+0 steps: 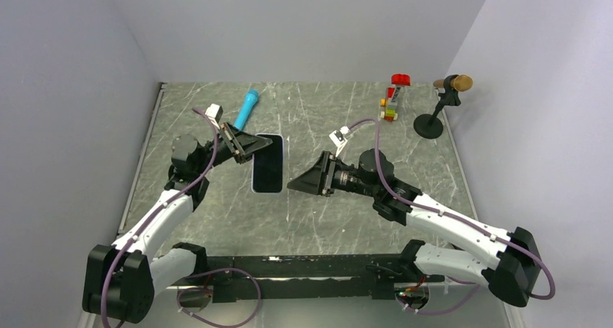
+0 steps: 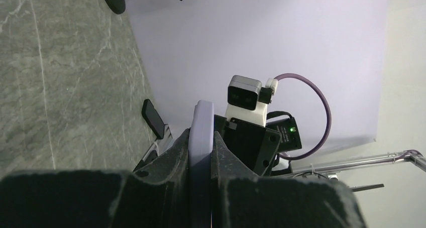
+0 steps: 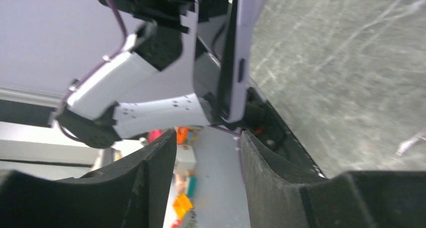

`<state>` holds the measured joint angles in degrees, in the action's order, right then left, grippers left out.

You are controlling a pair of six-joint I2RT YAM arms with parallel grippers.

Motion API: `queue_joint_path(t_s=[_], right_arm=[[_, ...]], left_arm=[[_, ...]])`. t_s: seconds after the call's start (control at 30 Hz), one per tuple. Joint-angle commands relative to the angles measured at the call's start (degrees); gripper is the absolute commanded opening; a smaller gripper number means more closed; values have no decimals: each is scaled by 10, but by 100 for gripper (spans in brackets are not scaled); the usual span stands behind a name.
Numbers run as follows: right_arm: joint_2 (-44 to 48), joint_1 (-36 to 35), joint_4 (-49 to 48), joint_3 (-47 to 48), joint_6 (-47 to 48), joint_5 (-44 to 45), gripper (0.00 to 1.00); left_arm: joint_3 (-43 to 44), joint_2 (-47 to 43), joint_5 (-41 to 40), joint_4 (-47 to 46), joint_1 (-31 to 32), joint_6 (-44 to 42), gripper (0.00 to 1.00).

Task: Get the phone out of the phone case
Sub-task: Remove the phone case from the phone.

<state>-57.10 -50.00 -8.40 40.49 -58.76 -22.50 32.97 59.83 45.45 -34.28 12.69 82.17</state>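
The phone [image 1: 267,167] shows its black screen, framed by the pale blue-grey phone case [image 1: 283,162], and is held above the table left of centre. My left gripper [image 1: 251,146] is shut on its far left edge. In the left wrist view the case's edge [image 2: 203,132] sits clamped between the two fingers. My right gripper [image 1: 298,184] is open and empty, just right of the phone's near end. In the right wrist view the cased phone [image 3: 235,62] stands edge-on just beyond the open fingertips [image 3: 160,157], apart from them.
A blue cylinder [image 1: 246,109] lies at the back left. A stack of toy bricks [image 1: 392,101] with a red top and a microphone on a black stand [image 1: 439,105] are at the back right. Grey walls enclose the marbled table [image 1: 217,212].
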Motion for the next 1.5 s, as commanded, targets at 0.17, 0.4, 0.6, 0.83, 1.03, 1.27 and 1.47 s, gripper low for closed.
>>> queue_joint_path(t_s=[0.17,0.4,0.6,0.83,1.03,1.27,1.47], right_arm=[[-53,-13,-160,-4,-129,-5,47],[-67,-19,-124,2,-107,20,45],[-74,-20,-142,-2,-105,12,42],[-112,-29,-180,15,-113,11,38],[-140,-26,-218,24,-115,21,36],[-162,17,-279,29,-137,-27,1],[-157,28,-360,11,-174,-87,0]], left_arm=[[-26,-8,-16,-73,4,33,0],[-42,-9,-13,-108,4,53,0],[-41,-10,-13,-100,5,47,0],[-40,-5,-18,-108,25,49,0],[-34,-5,-12,-87,48,31,0],[-46,-4,25,-83,55,7,2],[-82,11,43,-226,40,56,82]])
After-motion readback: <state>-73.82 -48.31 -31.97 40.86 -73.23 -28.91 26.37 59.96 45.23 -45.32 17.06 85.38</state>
